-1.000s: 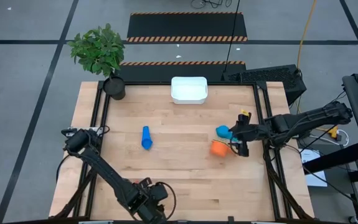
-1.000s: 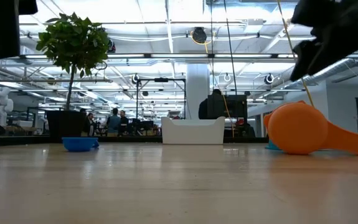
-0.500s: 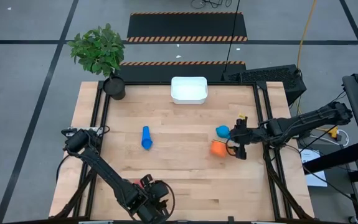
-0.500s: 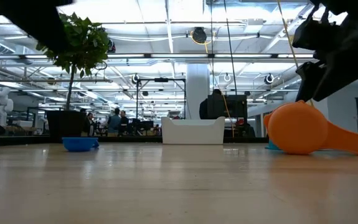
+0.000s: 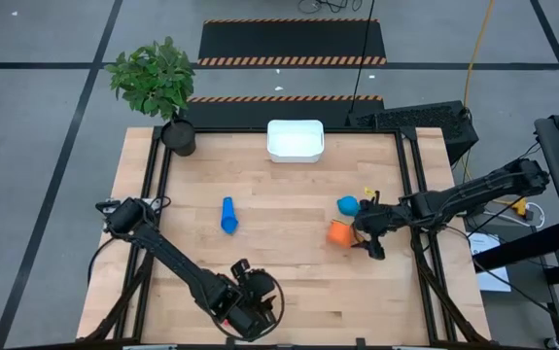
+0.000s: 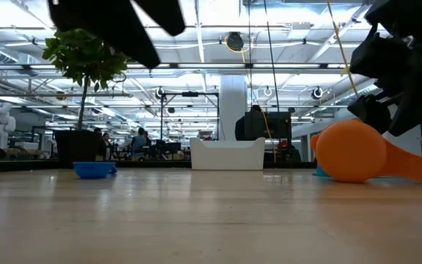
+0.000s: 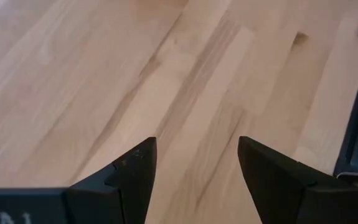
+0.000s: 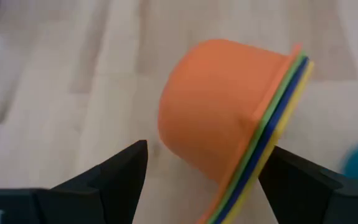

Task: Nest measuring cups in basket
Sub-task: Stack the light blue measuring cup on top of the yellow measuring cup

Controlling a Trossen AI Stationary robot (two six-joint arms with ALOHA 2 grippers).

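Observation:
A nested stack of measuring cups (image 5: 340,231), orange outermost with green, dark blue and yellow rims (image 8: 272,130), lies on its side at the table's right; its orange handle (image 6: 416,169) rests on the wood. My right gripper (image 5: 365,236) (image 8: 200,180) is open just to the right of the stack, a finger on either side of the rim end, touching nothing. A light blue cup (image 5: 347,205) lies just beyond the stack. A blue cup (image 5: 227,215) lies left of centre. The white basket (image 5: 295,140) stands at the far edge. My left gripper (image 5: 251,302) (image 7: 194,155) is open over bare wood near the near edge.
A potted green plant (image 5: 158,83) stands at the far left corner, left of the basket. Black frame rails (image 5: 407,165) run along the table's left and right sides. Bare wood (image 5: 289,194) lies between the blue cup, the basket and the stack.
My right gripper has moved toward the near edge and slightly left, coming down beside the orange stack. My left gripper has swung a little right and away from the near edge. The cups and the basket have stayed where they were.

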